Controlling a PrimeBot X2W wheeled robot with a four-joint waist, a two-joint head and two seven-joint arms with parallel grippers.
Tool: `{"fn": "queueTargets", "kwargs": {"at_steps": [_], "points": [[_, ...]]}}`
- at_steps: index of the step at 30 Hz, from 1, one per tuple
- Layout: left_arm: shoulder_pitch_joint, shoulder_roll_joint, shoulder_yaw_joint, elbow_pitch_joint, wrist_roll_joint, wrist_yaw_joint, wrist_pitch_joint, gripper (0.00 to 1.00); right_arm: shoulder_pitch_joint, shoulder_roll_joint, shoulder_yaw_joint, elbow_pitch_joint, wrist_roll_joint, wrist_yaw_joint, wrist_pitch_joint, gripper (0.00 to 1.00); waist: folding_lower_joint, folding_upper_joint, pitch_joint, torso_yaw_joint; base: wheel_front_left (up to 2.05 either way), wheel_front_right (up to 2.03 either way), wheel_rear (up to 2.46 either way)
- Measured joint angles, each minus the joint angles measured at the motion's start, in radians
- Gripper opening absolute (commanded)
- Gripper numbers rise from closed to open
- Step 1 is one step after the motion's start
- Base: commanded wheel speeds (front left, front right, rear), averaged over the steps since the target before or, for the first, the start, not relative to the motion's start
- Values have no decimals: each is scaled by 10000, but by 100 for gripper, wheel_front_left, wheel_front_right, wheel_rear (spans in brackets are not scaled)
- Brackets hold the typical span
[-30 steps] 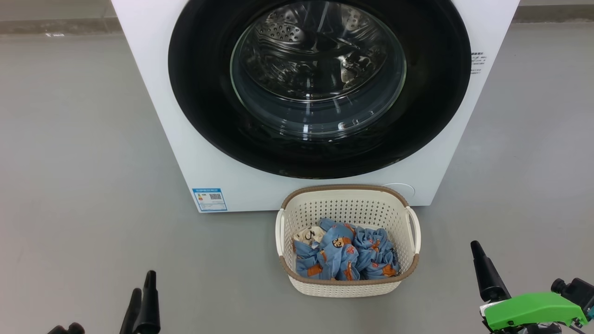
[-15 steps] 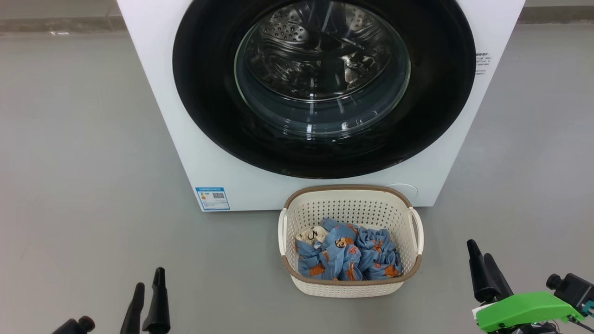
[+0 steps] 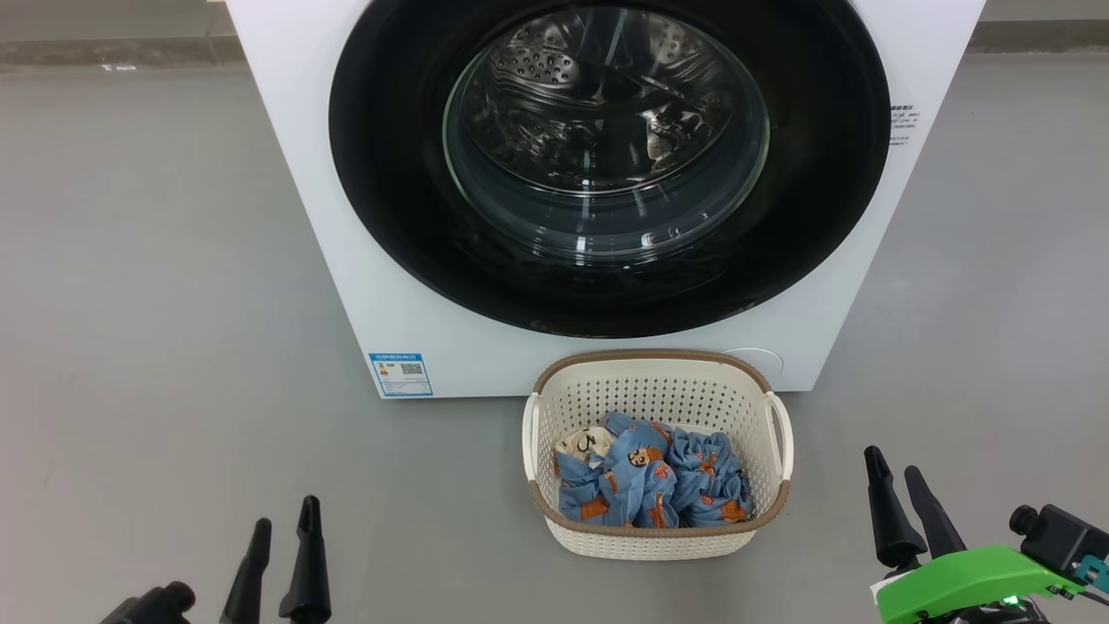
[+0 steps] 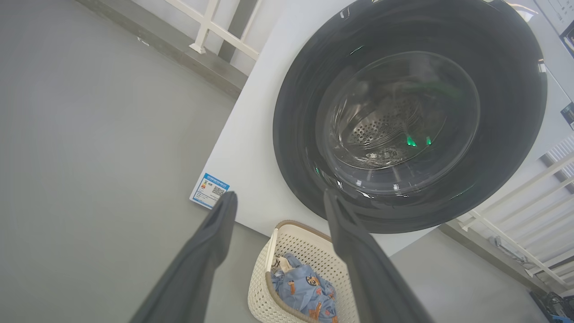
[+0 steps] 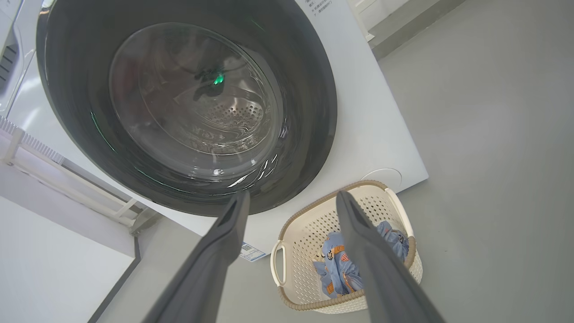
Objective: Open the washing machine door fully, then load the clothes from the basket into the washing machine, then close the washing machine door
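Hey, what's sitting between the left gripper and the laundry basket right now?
Just bare grey floor, seen in the head view, between the left gripper and the basket.

So the basket (image 3: 656,356) sits on the floor (image 3: 156,303) between the two, ahead and right of the left gripper (image 3: 284,511), ahead and left of the right gripper (image 3: 891,461), with the clothes (image 3: 650,485) piled in it. Just past the basket, further out from both grippers, is the washing machine (image 3: 346,260), its door (image 3: 390,173) flat against the front.
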Motion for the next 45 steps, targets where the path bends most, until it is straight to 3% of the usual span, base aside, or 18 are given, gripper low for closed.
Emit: {"fn": "queueTargets", "kwargs": {"at_steps": [21, 45], "points": [[-1, 15, -165, -54, 2516, -15, -604, 100, 0, -104, 343, -73, -2326, 0, -625, 100, 0, 0, 63, 88, 0, 0, 0], [-52, 54, -497, -96, 4491, -44, -1248, 100, -1, -159, 583, -267, -4711, 0, -1243, 100, 0, 0, 236, 96, 0, 0, 0]]}}
